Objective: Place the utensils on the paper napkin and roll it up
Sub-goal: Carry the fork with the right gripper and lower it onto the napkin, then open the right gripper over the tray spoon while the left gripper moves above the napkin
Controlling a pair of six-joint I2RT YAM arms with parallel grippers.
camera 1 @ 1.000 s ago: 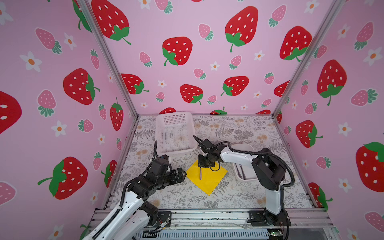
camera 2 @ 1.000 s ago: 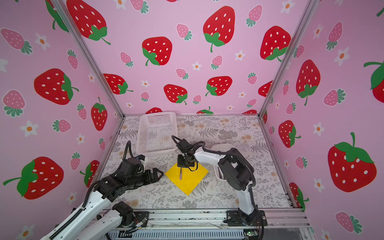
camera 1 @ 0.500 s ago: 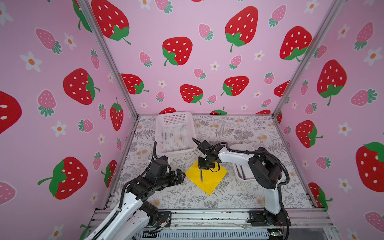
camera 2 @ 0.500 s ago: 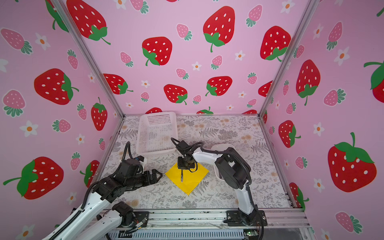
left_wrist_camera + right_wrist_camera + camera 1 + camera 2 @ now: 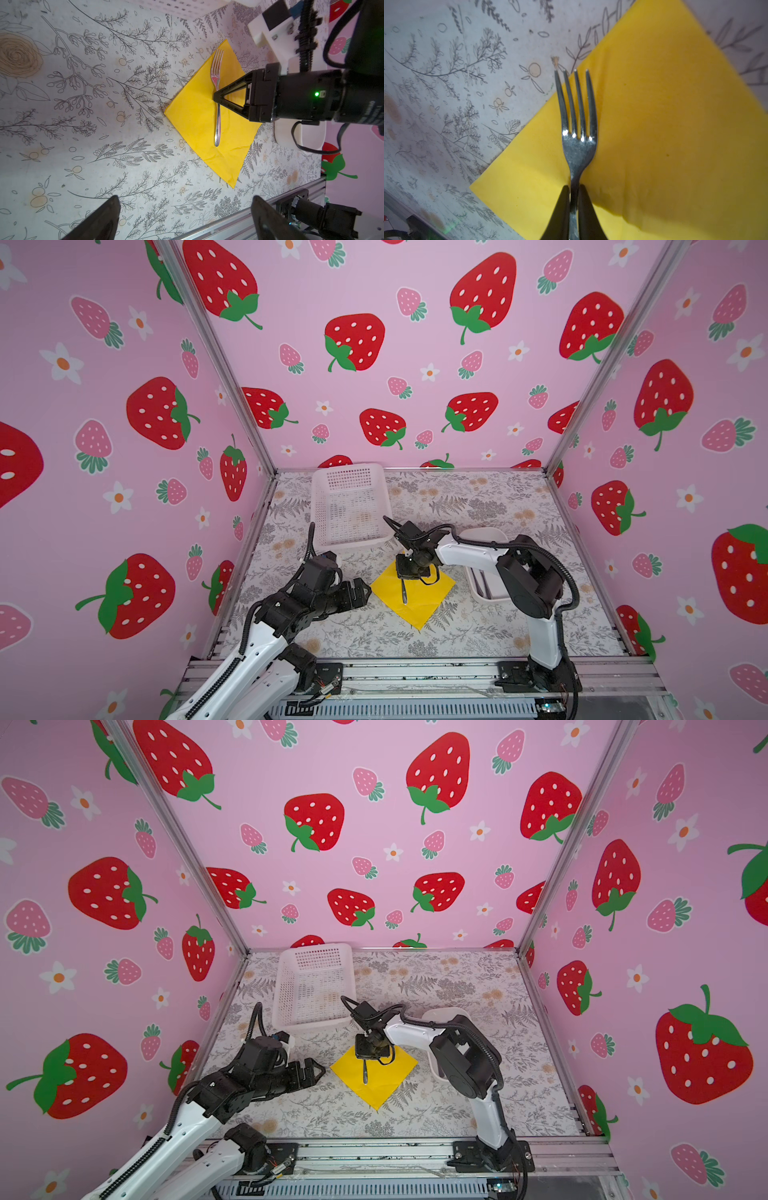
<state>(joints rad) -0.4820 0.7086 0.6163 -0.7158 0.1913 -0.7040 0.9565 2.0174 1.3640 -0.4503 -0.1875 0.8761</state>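
**Mia:** Where is the fork [image 5: 217, 122]?

**Ben:** It lies on the yellow napkin [image 5: 199, 124]. Its prongs reach one edge of the napkin, near a corner. Its handle points to the middle.

**Mia:** Is something holding it?

**Ben:** Yes. The right claw [image 5: 573, 187] comes down from above. Its two black fingers [image 5: 564, 199] are close together, one on each side of the thin neck of the fork, just under the prongs. They look pressed on it.

**Mia:** And the napkin, where is that?

**Ben:** It lies flat on the table [image 5: 457, 630] with the flower cloth, in the middle, turned like a diamond in both top views. One corner points to the front rail.

**Mia:** What about the left claw [image 5: 361, 592]?

**Ben:** Its fingers are wide apart and hold nothing. It hangs well above the table, to the left of the napkin, and does not touch it.

**Mia:** Are there more things to eat with?

**Ben:** A few thin dark pieces [image 5: 483, 584] lie in the white tray [image 5: 484, 535], right of the napkin. I cannot tell which is which; the right arm hides part of the tray.

**Mia:** And the white basket [image 5: 353, 475]?

**Ben:** It sits behind the napkin, near the back wall, a bit to the left.
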